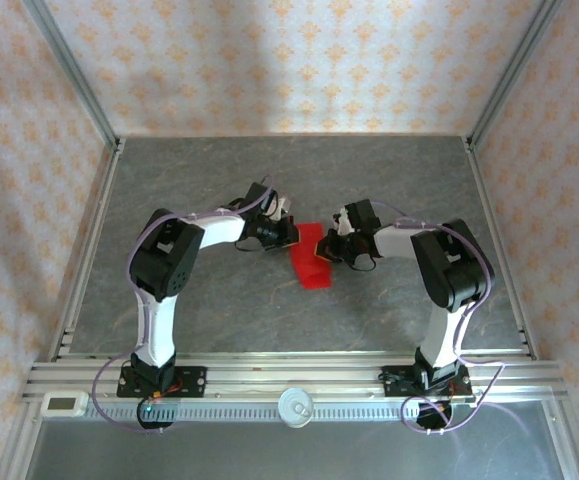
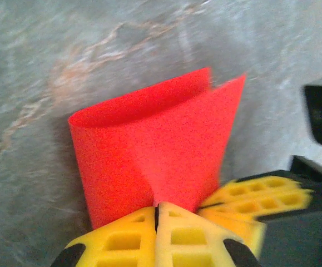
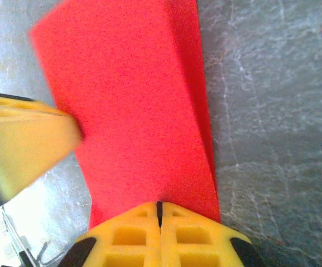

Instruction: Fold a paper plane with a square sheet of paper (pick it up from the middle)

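Seen from above, the left arm (image 1: 159, 270) and the right arm (image 1: 449, 265) bend inward and meet near the middle of the grey tabletop (image 1: 219, 170). The red sheet of paper (image 1: 310, 262) sits between their tips as a narrow folded strip, slanting toward the near edge. At this size the view does not show how the jaws stand.

The left wrist camera supplies that. The left arm's jaws are together, and their yellow pads (image 2: 127, 239) are clamped on the sheet's (image 2: 149, 139) nearest edge. This camera also shows the sheet's form: it is bent over into a loop, rounded at the upper left, with two free corners standing apart at the upper right. The right arm's yellow pads (image 2: 261, 194), blurred, lie just beside it on the right.

The right wrist camera shows the right arm's jaws together, with their pads (image 3: 188, 239) pinching the near end of the sheet (image 3: 138, 111). Here the sheet looks like one flat face, with a second layer edging it on the right. A blurred left pad (image 3: 21, 144) touches its left edge, above the marbled tabletop (image 3: 272, 111).
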You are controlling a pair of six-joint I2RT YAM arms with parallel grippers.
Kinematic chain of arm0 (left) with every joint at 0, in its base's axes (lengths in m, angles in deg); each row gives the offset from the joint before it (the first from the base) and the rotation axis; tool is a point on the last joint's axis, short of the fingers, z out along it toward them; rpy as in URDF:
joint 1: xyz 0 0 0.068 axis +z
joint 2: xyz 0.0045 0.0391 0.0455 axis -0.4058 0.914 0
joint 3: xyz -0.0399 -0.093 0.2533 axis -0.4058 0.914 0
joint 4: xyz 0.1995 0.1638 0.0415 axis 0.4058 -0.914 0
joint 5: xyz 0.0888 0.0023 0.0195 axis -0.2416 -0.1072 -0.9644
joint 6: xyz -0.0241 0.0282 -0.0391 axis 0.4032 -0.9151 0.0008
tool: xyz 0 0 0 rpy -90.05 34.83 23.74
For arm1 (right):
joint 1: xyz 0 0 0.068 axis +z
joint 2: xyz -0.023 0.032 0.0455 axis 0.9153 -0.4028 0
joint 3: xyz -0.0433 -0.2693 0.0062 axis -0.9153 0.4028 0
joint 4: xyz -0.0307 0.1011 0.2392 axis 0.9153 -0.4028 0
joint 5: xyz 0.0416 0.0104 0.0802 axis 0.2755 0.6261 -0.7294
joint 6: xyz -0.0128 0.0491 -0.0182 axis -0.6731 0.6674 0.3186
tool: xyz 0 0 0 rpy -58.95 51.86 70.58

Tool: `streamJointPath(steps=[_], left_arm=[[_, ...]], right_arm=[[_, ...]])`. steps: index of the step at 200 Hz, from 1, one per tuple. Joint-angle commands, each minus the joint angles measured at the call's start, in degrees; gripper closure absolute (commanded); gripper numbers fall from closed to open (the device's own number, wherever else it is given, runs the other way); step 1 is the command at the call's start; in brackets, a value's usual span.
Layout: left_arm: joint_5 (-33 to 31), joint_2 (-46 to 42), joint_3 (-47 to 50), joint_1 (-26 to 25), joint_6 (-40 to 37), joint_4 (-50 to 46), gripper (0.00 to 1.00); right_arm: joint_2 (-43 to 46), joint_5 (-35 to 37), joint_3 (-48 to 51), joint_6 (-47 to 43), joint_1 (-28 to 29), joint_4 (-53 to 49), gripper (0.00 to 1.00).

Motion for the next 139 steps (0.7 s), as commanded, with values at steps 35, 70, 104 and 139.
streamJointPath(steps=[35, 70, 104, 139], left_arm=[[-4.5, 2.1, -0.6, 2.1, -4.5, -5.8, 1.00], [-3.4, -0.3, -4.5, 2.1, -5.1, -7.7, 1.00], [1.9, -3.3, -3.9, 0.9, -4.0, -6.6, 1.00], [3.8, -1.6, -3.4, 0.1, -3.6, -4.9, 1.00]], right_arm=[[-3.7, 9.0, 4.1, 0.3, -0.4, -9.0, 1.00], [-3.6, 9.2, 4.2, 0.4, -0.3, -8.9, 1.00], [-3.6, 9.3, 4.0, 0.8, -0.3, -8.8, 1.00], [-3.6, 9.2, 4.1, 0.9, -0.4, -8.5, 1.00]])
